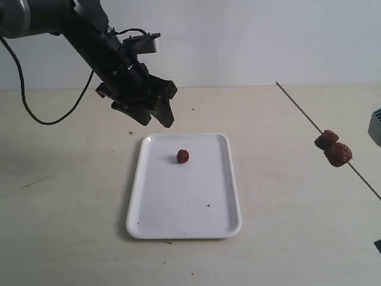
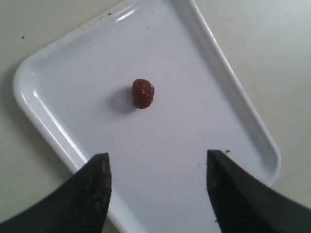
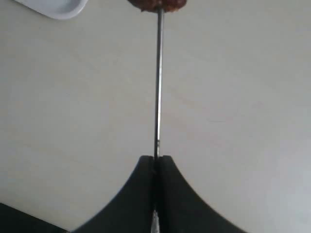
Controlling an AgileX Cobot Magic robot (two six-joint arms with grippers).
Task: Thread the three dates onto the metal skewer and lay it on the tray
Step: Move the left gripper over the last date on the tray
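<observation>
One date lies alone on the white tray, toward its far end. My left gripper hangs open above the tray's far edge, short of that date, holding nothing. Two dates sit threaded side by side on the metal skewer, which slants in the air at the right. My right gripper is shut on the skewer's lower end; in the exterior view it is out of frame.
The pale tabletop surrounds the tray. A black cable loops down from the left arm at the far left. A grey device edge shows at the right border.
</observation>
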